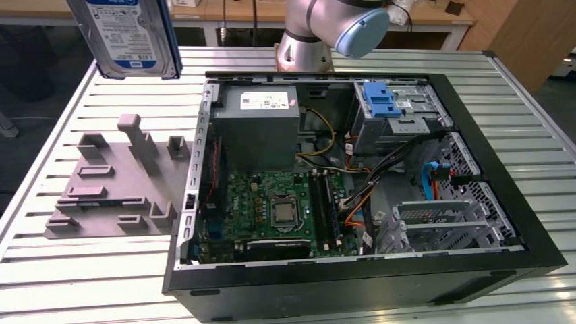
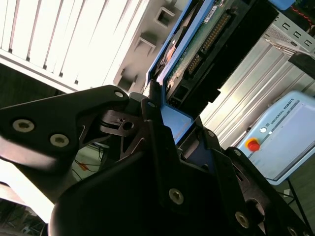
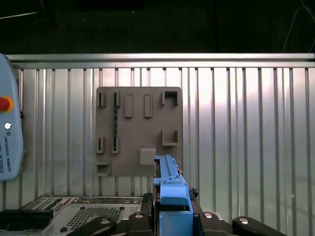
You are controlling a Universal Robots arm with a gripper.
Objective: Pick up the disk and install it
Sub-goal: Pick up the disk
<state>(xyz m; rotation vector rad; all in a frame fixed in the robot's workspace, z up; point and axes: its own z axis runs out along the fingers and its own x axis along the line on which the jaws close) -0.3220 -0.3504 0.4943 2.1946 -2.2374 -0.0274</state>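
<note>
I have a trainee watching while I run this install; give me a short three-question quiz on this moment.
1. True or false: the disk lies inside the computer case.
2. Multiple choice: the gripper is A) open and empty, B) shut on the disk, C) shut on a cable.
3. Fill in: in the first wrist view, the grey fixture rests on the slatted ____.

Key: 1 false, it is held in the air, off to the exterior view's left of the case. 2 B. 3 table.
</note>
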